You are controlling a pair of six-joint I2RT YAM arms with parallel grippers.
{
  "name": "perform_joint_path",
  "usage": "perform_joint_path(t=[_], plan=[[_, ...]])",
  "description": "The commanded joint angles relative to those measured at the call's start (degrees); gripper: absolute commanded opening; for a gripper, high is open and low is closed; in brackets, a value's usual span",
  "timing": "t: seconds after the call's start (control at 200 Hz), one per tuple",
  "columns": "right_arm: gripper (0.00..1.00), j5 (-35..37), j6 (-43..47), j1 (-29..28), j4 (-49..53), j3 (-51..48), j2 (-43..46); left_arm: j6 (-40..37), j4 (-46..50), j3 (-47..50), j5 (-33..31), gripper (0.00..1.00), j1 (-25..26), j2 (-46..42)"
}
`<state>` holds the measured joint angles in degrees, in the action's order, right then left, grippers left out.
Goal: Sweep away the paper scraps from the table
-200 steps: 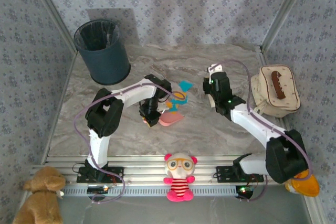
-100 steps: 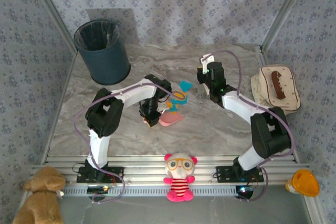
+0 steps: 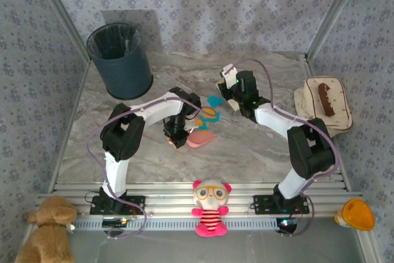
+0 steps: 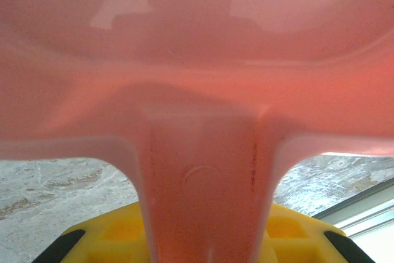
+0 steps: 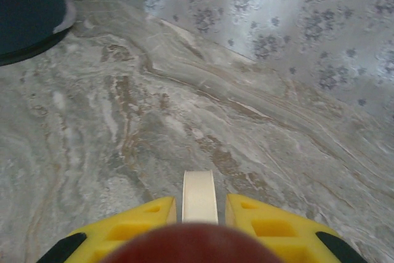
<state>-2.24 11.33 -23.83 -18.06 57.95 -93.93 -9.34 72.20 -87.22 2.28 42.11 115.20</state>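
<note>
Two arms reach over the marble surface in front of you, and each carries one claw. Your left claw is clamped nearly closed on the handle of the one pink dustpan, which lies near the middle of the surface with its pan pointing to the right. Your right claw is nearly closed, with one narrow cream strip pinched between its two yellow fingers; you cannot tell what that strip belongs to. It hangs over bare marble toward the far wall, to the right of the scraps. The paper scraps sit in one small cluster at the far edge of the dustpan, between the two claws. You can make out two colours, cyan-blue and orange, and roughly three or four pieces, though they overlap too much to count surely. You cannot tell whether they rest on the pan's lip or on the surface just beyond it. One dark bin stands upright in the far left corner, well apart from the scraps. One cream bag with a brown handle lies at the right edge. Two soft toys sit off the marble: a pink one on the near rails between the arm bases and a brown bear at the near left corner. One orange object lies at the near right corner.
</note>
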Motion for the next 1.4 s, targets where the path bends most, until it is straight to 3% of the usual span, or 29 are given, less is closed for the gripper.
perform_joint_path(t=[0.0,0.74,1.394], plan=[[0.0,-4.2,2.7,-0.8,1.6,0.2,0.6,1.0,0.7,-0.9,0.8,0.0,-0.4,0.6],[0.0,-3.3,1.0,-7.9,9.1,-5.6,8.4,3.9,-1.4,-1.3,-0.6,0.0,-0.9,0.5],[0.0,-6.1,-6.8,-11.5,6.4,-7.4,10.6,2.1,-1.1,-2.4,0.6,0.0,0.5,1.5]])
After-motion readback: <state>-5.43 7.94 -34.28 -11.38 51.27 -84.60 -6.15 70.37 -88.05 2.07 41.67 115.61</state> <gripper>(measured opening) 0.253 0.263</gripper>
